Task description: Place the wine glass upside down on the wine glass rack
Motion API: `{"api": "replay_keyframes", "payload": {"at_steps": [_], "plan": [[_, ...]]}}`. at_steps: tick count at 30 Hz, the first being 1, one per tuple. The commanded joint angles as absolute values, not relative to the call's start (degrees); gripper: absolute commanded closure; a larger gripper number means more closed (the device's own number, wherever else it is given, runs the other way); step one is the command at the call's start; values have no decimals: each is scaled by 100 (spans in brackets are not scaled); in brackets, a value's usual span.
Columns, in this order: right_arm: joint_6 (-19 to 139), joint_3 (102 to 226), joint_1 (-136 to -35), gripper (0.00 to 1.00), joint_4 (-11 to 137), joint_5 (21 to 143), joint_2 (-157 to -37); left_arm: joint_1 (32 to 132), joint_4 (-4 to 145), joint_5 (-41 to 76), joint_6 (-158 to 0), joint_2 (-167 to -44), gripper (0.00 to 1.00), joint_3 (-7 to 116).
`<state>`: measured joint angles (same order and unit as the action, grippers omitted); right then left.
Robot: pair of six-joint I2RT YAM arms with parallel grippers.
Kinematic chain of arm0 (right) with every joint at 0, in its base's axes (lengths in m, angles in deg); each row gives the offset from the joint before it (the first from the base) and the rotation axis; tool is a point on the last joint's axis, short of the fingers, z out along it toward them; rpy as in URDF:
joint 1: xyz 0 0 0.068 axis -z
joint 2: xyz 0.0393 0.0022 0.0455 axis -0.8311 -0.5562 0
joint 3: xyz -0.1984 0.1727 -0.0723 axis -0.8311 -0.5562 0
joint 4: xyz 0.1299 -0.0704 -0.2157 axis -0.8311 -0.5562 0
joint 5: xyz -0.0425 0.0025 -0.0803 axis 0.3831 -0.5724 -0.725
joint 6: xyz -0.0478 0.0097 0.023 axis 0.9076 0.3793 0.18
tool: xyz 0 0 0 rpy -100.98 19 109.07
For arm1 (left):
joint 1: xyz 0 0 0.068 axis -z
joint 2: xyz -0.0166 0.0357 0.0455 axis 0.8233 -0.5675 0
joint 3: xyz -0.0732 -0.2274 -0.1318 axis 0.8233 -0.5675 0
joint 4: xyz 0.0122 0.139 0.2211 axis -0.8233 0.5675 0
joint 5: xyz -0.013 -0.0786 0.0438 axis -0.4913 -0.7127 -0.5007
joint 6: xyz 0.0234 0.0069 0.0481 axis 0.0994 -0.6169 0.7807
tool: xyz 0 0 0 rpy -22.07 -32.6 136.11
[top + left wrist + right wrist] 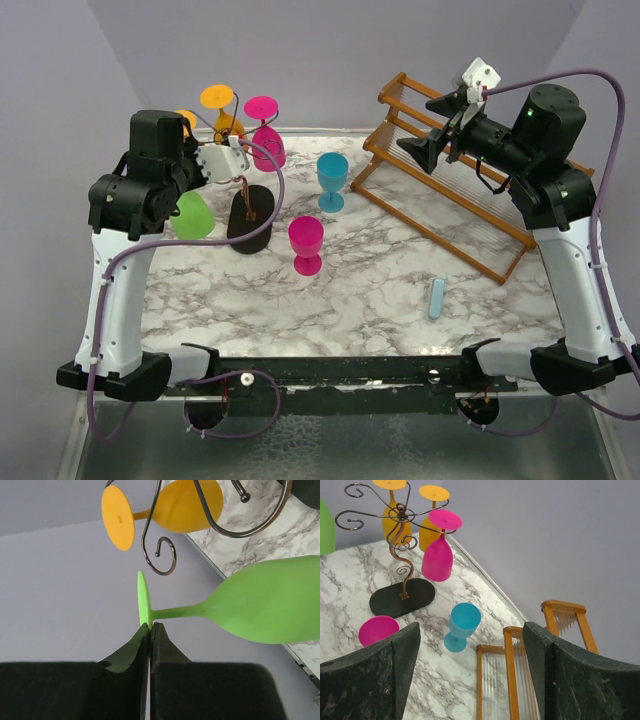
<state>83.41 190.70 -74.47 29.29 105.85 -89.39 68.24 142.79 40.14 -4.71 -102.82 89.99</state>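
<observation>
The left fingers (pixel 167 652) pinch shut on the thin foot rim of the green wine glass (pixel 270 605), just beside the curls of the wine glass rack (pixel 401 602). It looks like light, stiff, slick plastic; the stem seems a surer hold. The right fingers (pixel 375 670) gape wide, empty.

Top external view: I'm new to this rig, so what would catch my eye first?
The bright green wine glass, pinched by its foot in the left end effector beside the wine glass rack at far left. Then the magenta glass and orange glasses hanging upside down from its curled arms.
</observation>
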Motion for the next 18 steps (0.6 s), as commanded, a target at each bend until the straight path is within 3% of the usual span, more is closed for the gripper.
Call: {"api": "replay_keyframes", "payload": {"at_steps": [1, 18], "plan": [[8324, 19048, -7413, 17, 3052, 10748, -8926, 6834, 13721, 3877, -242, -10287, 100, 8939], [8386, 18936, -7339, 17, 3051, 10739, -8877, 7008, 13260, 3547, 64, -10679, 100, 8811]]}}
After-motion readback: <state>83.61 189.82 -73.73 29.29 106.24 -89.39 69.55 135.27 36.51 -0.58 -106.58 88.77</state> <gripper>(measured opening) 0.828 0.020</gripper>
